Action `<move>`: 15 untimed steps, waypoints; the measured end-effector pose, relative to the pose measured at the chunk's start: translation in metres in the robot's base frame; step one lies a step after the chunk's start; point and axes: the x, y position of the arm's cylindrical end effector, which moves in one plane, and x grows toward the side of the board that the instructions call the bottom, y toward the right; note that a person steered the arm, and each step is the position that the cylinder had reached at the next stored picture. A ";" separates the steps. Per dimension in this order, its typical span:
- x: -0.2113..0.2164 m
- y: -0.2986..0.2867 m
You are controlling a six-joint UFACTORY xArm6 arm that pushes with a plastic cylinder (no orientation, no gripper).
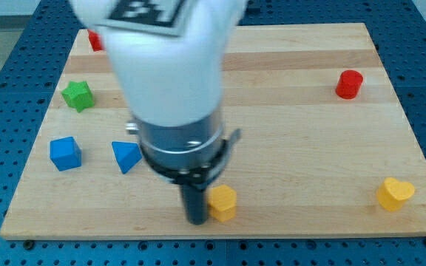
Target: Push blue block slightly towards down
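A blue cube (pixel 65 153) and a blue triangular block (pixel 125 156) lie side by side at the view's left on the wooden board (pixel 302 125). My tip (pixel 197 219) is down near the board's bottom edge, touching the left side of a yellow block (pixel 222 202). The tip is well to the right of and below both blue blocks, apart from them. The arm's white and dark body hides the board's upper middle.
A green star-shaped block (pixel 78 96) lies above the blue cube. A red block (pixel 95 41) shows partly at the top left, beside the arm. A red cylinder (pixel 350 83) is at the upper right. A yellow heart-shaped block (pixel 395 193) is at the lower right.
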 end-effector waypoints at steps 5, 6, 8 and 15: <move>-0.105 -0.055; -0.109 -0.095; -0.104 -0.147; -0.071 -0.147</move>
